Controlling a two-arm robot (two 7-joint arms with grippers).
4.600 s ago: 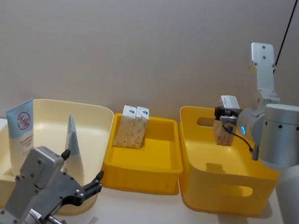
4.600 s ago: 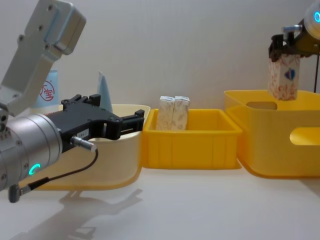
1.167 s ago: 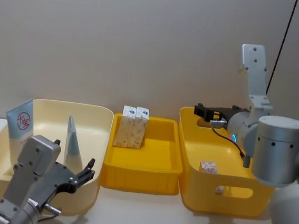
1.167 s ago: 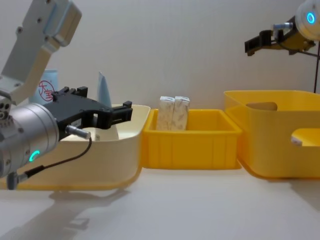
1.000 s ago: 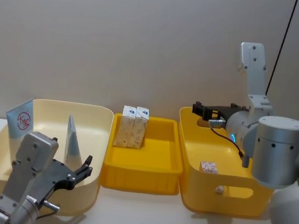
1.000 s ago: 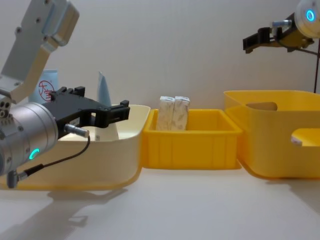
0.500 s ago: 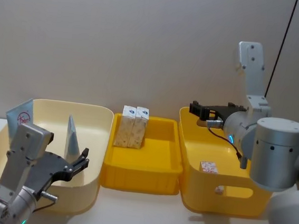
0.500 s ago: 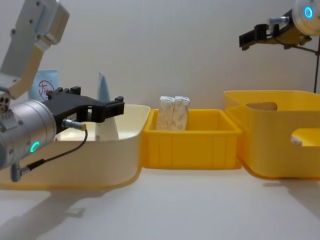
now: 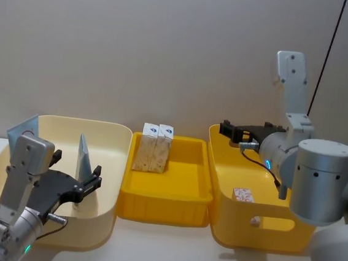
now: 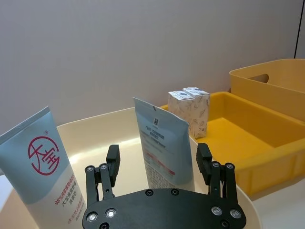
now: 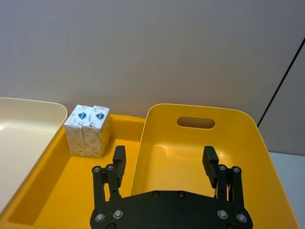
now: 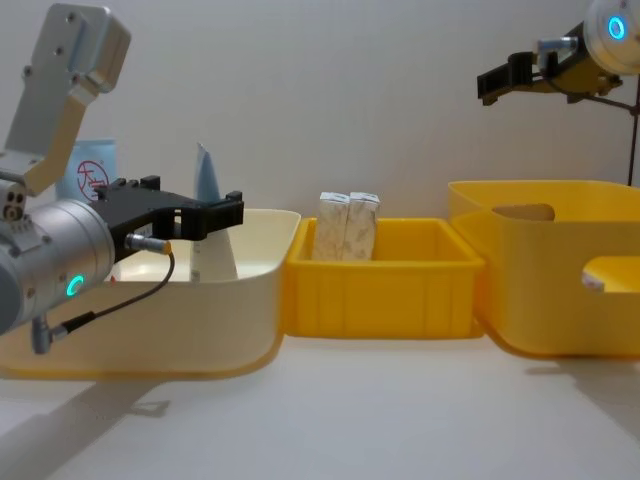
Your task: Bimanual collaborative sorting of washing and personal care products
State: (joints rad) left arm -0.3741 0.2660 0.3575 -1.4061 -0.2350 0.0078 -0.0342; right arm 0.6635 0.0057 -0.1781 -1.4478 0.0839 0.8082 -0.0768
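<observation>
While the left gripper [image 9: 87,185] hangs over the cream tub [image 9: 114,138], we see its fingers spread wide with nothing between the pads. Its wrist camera shows us more. A pale-blue tube [image 10: 164,148], printed back toward us, stands upright in the gap between those fingers and clear of both. We cannot tell how far ahead of them it stands. Next to it in the same tub a logo tube [image 10: 40,171] with a red circle stands tilted; in the head view the left arm covers most of it.

The right gripper [image 9: 228,128] hangs above the deep yellow tub [image 9: 262,235], its fingers likewise parted and empty. The chest view makes plain how high above the rim it is.

From the head we look down on a speckled carton [image 9: 242,194] lying on that tub's floor. From the chest we get a pale scrap through the handle slot and cannot tell whether it is that carton.

Two more cartons [image 9: 152,147] stand upright, touching side by side, in the back left corner of the shallow yellow tray [image 9: 166,210] between the two tubs.
</observation>
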